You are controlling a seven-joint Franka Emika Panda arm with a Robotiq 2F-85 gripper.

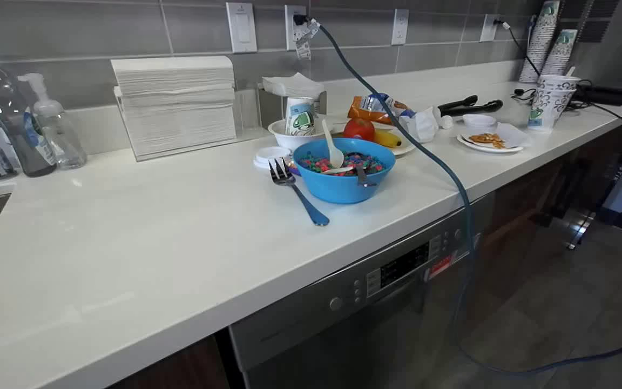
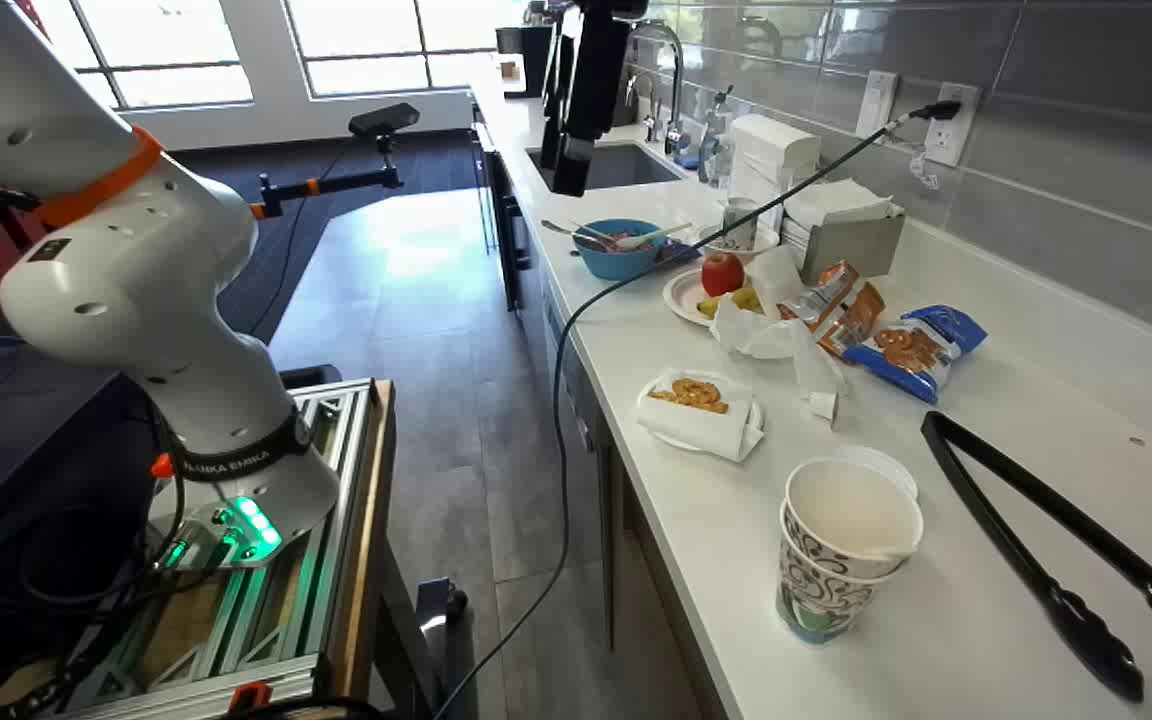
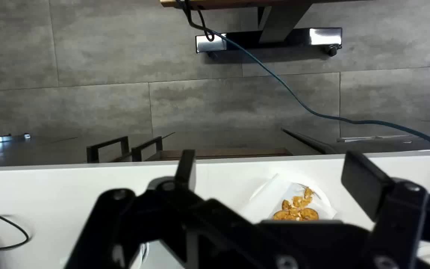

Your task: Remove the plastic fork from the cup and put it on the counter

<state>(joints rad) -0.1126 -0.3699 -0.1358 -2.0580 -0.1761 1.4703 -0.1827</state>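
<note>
The off-white counter point(image 1: 143, 232) lies below as I hold my pincer point(image 3: 273, 170) aloft, its fingers spread wide. A blue bowl point(image 1: 338, 186) sits near the front edge; nested swirl-printed paper cups point(image 2: 824, 575) stand toward the same edge, the plain white cup point(image 1: 479, 121) farther back from it. From the paper cups rises a white handle point(image 1: 571, 71), too small in view to confirm as the plastic fork.
</note>
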